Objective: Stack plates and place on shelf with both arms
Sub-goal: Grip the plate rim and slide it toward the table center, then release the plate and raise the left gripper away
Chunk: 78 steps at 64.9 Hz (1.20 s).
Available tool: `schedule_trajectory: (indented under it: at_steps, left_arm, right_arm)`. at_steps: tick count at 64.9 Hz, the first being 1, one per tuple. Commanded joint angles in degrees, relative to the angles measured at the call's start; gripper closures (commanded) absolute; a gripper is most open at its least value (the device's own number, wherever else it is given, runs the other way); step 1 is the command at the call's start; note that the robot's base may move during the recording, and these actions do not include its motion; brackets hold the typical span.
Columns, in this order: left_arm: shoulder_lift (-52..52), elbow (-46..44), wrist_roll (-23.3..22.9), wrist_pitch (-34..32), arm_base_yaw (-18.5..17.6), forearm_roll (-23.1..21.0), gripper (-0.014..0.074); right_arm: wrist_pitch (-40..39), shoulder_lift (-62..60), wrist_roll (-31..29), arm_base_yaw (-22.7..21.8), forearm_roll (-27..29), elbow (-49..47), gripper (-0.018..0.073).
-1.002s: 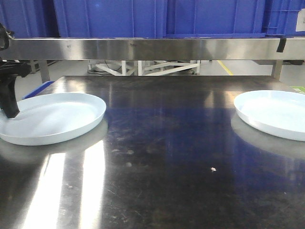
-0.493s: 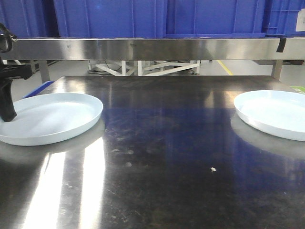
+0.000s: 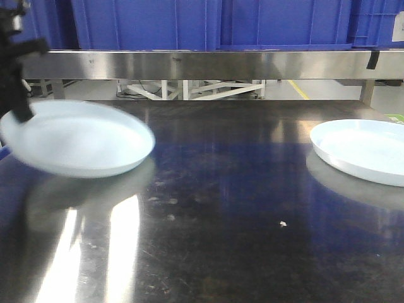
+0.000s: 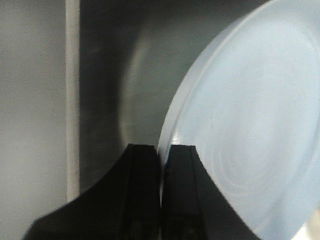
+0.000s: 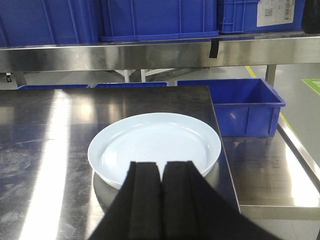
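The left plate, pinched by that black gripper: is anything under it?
Below the left plate, held by its rim in the left gripper, only the steel tabletop and the plate's dim reflection show. The spot straight underneath is bare.

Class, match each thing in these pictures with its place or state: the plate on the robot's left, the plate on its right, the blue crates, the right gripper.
Things:
1. left plate
2. right plate
3. blue crates
4. right gripper

Places or states:
A. lying flat on the tabletop
B. standing on the shelf
C. pinched at its rim by the left gripper
D. shut, holding nothing

Pairs: 1-C, 2-A, 3-B, 4-D
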Motion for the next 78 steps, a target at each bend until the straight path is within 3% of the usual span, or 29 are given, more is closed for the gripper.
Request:
schedule_trajectory:
  at_steps: [1, 25, 33, 51, 64, 72, 78]
  left_arm:
    - [-3.45, -3.06, 1.15, -0.08, -1.15, -10.15, 0.0514]
    - [-0.12, -2.95, 0.93, -10.83, -14.91, -8.3, 0.0514]
    - [1.65, -2.95, 0.93, -12.66, -17.78, -8.3, 0.0502]
    - [2.85, -2.95, 0.79, -15.15, -20.67, -10.46, 0.027]
    - [-0.29, -2.95, 0.79, -13.9, -21.8, -7.27, 0.0327]
    - [-3.4, -1.84, 0.79, -14.98, -22.64, -1.66, 0.0405]
    - [-7.24, 2.26, 0.79, -20.75, -23.42, 3.62, 0.0486]
  right_arm:
    - [-5.24, -0.94, -0.01, 0.1, -0.53, -0.04, 0.0512]
    - [-5.24, -0.94, -0.01, 0.1, -0.53, -0.04, 0.0512]
    - [-5.24, -0.94, -0.01, 0.1, -0.53, -0.04, 0.0512]
    - [-5.24, -0.94, -0.01, 0.1, -0.53, -0.04, 0.0512]
    - [-5.24, -0.94, -0.01, 0.1, -0.53, -0.04, 0.0512]
    - [-5.24, -0.94, -0.01, 0.1, -0.53, -0.04, 0.0512]
    - [-5.24, -0.94, -0.01, 0.1, -0.53, -0.04, 0.0512]
